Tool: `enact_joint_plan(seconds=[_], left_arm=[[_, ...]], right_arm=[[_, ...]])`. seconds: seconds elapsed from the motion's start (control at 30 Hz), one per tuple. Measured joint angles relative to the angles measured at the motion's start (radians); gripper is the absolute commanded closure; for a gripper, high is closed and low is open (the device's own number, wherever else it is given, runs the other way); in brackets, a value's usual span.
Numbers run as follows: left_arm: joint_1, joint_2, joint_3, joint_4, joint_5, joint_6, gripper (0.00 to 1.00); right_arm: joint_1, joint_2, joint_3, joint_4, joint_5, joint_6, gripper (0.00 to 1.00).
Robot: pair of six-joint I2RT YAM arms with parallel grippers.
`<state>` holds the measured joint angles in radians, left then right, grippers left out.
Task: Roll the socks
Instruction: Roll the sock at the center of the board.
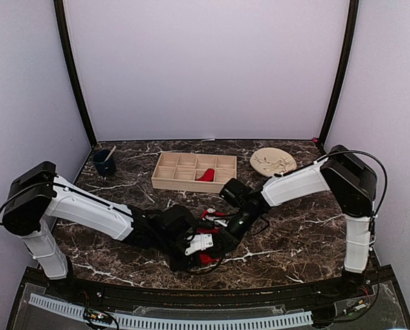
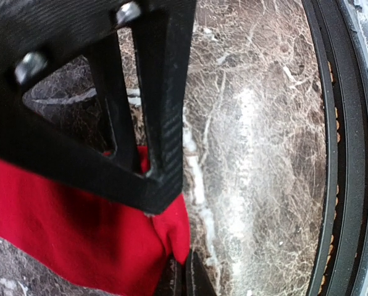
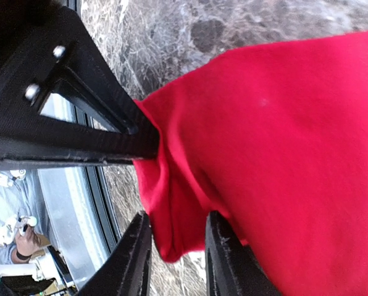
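We find one red sock (image 1: 206, 259) lying on the dark marbled counter (image 1: 294, 227), near the near edge and about midway between the two arm bases. Both arms meet over it, so from above only scraps of red show around them.

The left pincer (image 1: 205, 253) reaches in from the sock's 9 o'clock. On the left wrist camera, the left pincer (image 2: 175, 237) is pressed together on a corner of the sock (image 2: 79, 228). The rest of the cloth spreads flat on the counter toward the 8 o'clock side of that picture.

The right pincer (image 1: 222, 227) comes in from the sock's 2 o'clock. On the right wrist camera, the right pincer (image 3: 147, 185) stands partly spread. A bunched fold of the sock (image 3: 283, 154) sits in the gap, touching the left finger. We cannot tell whether the right finger presses on it.

The second sock (image 1: 206, 176) lies in a compartment of the wooden tray (image 1: 160, 180), in the near row, right of centre. The tray sits at 12 o'clock from the first sock, well apart from it. A dark blue cup (image 1: 104, 163) stands at 10 o'clock, and a pale plate (image 1: 272, 162) lies at 1 o'clock.
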<state>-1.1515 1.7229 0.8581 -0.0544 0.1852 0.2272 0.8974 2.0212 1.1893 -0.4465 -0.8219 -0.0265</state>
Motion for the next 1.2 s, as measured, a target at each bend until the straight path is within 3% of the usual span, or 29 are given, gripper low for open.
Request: enact_joint_plan(seconds=[0.57,1.0,1.2], left_arm=[[0.134,0.035,0.080,-0.186,0.253,-0.020,1.00],[0.214,0.178,0.225,-0.344,0.485,0.006,1.00],[0.253,0.244,0.287,-0.422,0.591,0.015,1.00]], right_arm=[[-0.050,-0.187,-0.240,0.198,0.045,0.164,0.69],[-0.035,-0.451,-0.424,0.326,0.355,0.272,0.68],[0.060,-0.530,-0.436,0.337,0.516,0.261,0.68]])
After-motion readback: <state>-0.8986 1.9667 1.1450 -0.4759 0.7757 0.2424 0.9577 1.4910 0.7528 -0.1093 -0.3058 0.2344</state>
